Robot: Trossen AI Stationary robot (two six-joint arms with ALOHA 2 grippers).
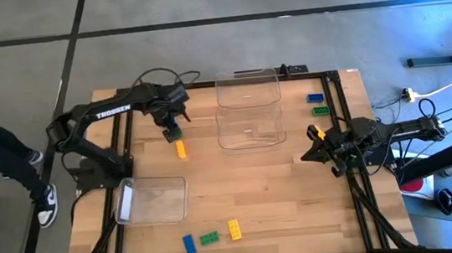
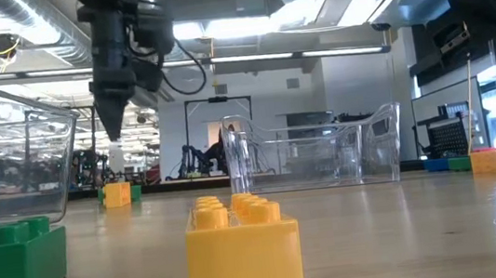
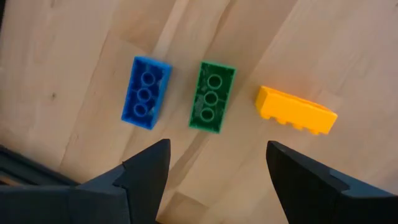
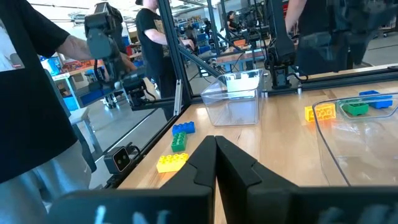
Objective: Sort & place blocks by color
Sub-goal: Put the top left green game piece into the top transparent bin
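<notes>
blocks (image 3: 211,96) under left claw (image 3: 214,168), fingers apart: one blue, one green, one yellow; right claw (image 4: 216,158) together.

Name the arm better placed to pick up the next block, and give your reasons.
Left. The left gripper hangs open directly above a row of blue block, green block and yellow block. The right gripper is shut, off at the table's right side.

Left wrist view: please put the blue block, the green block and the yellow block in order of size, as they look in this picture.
1. Yellow block: looks slightly longest, but it lies tilted on its side, so this is unsure.
2. Green block and blue block: they look alike in size; I cannot rank them.
</notes>
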